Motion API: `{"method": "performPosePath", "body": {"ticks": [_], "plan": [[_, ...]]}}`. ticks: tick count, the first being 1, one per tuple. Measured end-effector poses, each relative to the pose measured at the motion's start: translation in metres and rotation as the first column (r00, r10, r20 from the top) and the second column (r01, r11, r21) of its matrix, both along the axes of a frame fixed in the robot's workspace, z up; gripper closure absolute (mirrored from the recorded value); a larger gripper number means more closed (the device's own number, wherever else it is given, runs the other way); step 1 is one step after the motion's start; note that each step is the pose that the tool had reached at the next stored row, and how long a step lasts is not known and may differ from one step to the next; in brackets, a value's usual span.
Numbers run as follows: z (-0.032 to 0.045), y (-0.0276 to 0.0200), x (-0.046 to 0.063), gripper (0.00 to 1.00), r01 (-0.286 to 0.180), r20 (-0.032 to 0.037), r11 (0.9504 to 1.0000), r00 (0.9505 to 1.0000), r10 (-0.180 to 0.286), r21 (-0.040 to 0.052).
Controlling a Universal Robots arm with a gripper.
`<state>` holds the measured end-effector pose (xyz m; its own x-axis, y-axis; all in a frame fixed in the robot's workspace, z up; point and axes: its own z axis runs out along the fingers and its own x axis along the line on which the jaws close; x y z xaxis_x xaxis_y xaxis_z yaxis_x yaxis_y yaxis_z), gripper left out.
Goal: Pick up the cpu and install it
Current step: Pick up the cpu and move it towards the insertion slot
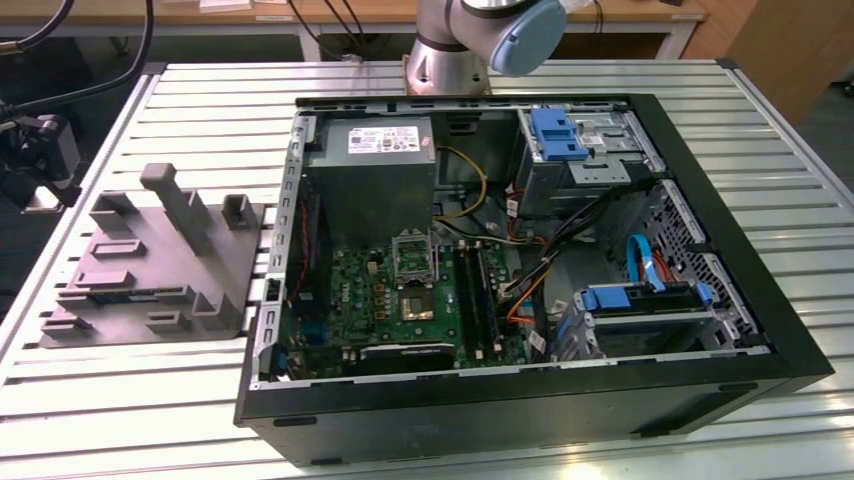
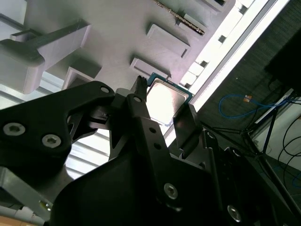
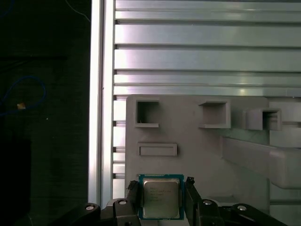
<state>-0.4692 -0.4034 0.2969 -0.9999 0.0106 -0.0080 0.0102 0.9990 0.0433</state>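
Observation:
The cpu (image 3: 161, 197) is a small square chip with a silvery top and a green rim. It sits between the two black fingers of my gripper (image 3: 161, 200), which press on its opposite edges. In the second wrist view the cpu (image 2: 164, 99) shows the same way in the gripper (image 2: 162, 101), over the grey parts holder (image 2: 117, 42). In the exterior view the gripper (image 1: 38, 160) hangs at the far left, beside the grey holder (image 1: 147, 260). The motherboard's metal-framed socket (image 1: 414, 258) lies inside the open computer case (image 1: 534, 400).
The grey holder (image 3: 197, 155) has several raised blocks and square pockets (image 3: 147, 113) close under the gripper. The slatted metal table (image 1: 134, 400) ends just beyond the holder (image 3: 101, 141). Inside the case are a grey power supply (image 1: 380, 180), cables and blue drive brackets (image 1: 558, 135).

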Motion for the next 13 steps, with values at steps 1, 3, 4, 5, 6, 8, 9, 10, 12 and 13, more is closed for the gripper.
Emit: {"method": "performPosePath", "body": {"ticks": [1, 3, 4, 5, 6, 8, 9, 10, 12, 13], "plan": [[0.0001, 0.0, 0.0, 0.53, 0.0, 0.0, 1.0, 1.0, 0.0, 0.0], [0.0004, 0.0, 0.0, 0.53, 0.0, 0.0, 1.0, 1.0, 0.0, 0.0], [0.0005, 0.0, 0.0, 0.53, 0.0, -0.0001, 1.0, 1.0, 0.0, 0.0], [0.0006, 0.0, 0.0, 0.53, 0.0, -0.0001, 1.0, 1.0, 0.0, 0.0], [0.0007, 0.0, 0.0, 0.53, 0.0, -0.0001, 1.0, 1.0, 0.0, 0.0], [0.001, 0.0, 0.0, 0.53, 0.0, 0.0, 1.0, 1.0, 0.0, 0.0], [0.0012, 0.0, 0.0, 0.53, 0.0, -0.0001, 1.0, 1.0, 0.0, -0.0001], [0.0013, 0.0, 0.0, 0.53, 0.0, -0.0001, 1.0, 1.0, 0.0, 0.0], [0.0018, 0.0, 0.0, 0.53, 0.0, -0.0001, 1.0, 1.0, 0.0, -0.0001], [0.002, 0.0, 0.0, 0.53, 0.0, -0.0001, 1.0, 1.0, 0.0, 0.0]]}}
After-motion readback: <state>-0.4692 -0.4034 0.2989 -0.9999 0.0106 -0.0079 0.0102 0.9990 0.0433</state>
